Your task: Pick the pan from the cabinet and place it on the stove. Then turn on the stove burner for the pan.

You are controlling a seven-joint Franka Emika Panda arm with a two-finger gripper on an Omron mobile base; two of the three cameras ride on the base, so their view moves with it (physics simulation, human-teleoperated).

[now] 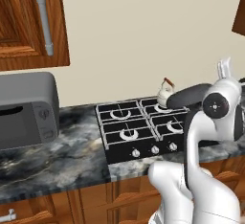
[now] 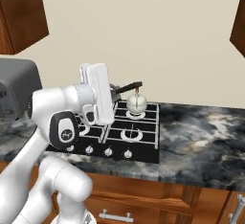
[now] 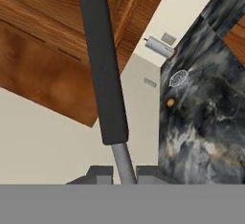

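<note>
closest to the hand camera, the pincer (image 3: 123,171) is clamped on the thin metal neck of the pan's handle (image 3: 102,60), one dark fingertip either side, the thick dark grip running away from it across the view. beyond the fingertips, off to one side, a silver mesh strainer (image 3: 179,78) lies on the dark marbled counter (image 3: 210,117), and the reddish-brown cabinet (image 3: 52,36) spans the far side. in the left base view the pan (image 1: 189,96) is held tilted above the back of the stove (image 1: 139,129), just beside the white kettle (image 1: 165,93). in the right base view the handle projects past the hand toward the kettle. a grey microwave (image 1: 26,108) stands well apart on the counter.
</note>
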